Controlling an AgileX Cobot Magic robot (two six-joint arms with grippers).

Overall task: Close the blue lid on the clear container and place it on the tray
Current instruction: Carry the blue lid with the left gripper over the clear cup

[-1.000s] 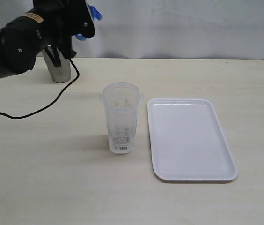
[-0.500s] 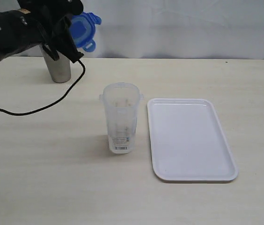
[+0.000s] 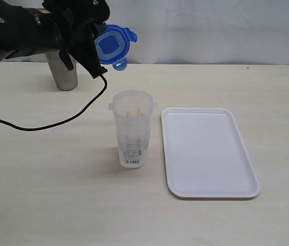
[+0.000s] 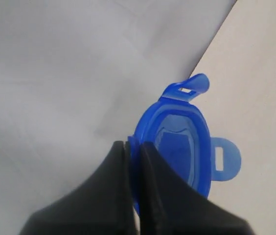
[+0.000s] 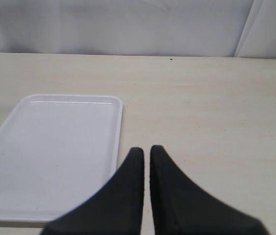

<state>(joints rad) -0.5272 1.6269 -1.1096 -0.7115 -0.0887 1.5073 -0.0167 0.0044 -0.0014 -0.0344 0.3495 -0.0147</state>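
At the far left of the exterior view, your left arm [image 3: 16, 36] reaches in above the table [image 3: 57, 205]. A steel cup [image 3: 66, 77] stands upright behind the arm, near the white backdrop [image 3: 211, 25]. A black cable [image 3: 57, 123] hangs from the arm and trails across the tabletop.

Your left gripper [image 3: 96, 47] is clamped on the rim of the blue lid [image 3: 112, 45]. The wrist view shows the two dark fingers [image 4: 160, 196] pinching one edge, with the rest of the lid sticking out past them. You are holding the lid in the air, tilted up on its edge with one face towards the exterior camera and two of its flaps splayed outwards. It hangs above the clear container [image 3: 132, 130], a little to the left of its mouth, and well apart from it.

The container stands upright on the table with its mouth uncovered and a white barcode label [image 3: 132, 162] near its base. It sits just beside the left edge of the tray [image 3: 208, 154], with a narrow gap between them, so it is not on the tray. The white tray lies flat on the table.

Your right gripper [image 5: 147, 154] has its fingers pressed together, leaving only a thin slit, and grips nothing. It hovers over the bare table near one long edge of the tray.
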